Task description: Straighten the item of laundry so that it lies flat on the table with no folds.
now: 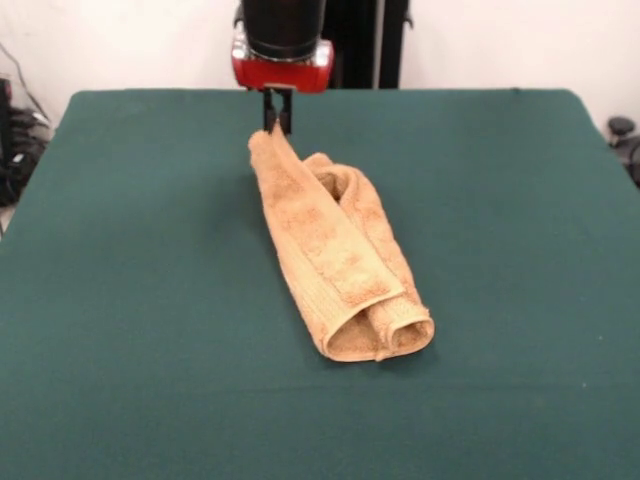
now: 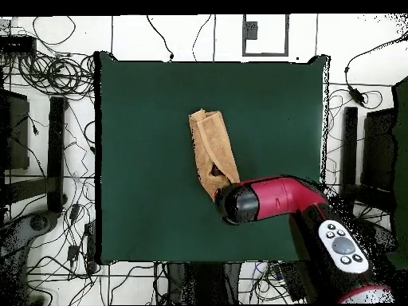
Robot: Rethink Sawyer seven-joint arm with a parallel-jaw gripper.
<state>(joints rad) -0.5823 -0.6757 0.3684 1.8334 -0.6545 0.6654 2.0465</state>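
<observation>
Pinching the far raised end of the folded towel (image 1: 340, 270), claw (image 1: 276, 122) closed.

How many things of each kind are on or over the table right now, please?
Towels: 1, the towel, tan, folded into a long bundle
Tables: 1, the table, dark green
Robot arms: 1, its end effector at the towel's far end
Total: 3

Black cables (image 2: 56, 96) lie tangled on the white floor (image 2: 358, 32) around all sides. A dark framed rectangle (image 2: 264, 35), possibly a stand, sits at the far edge.
</observation>
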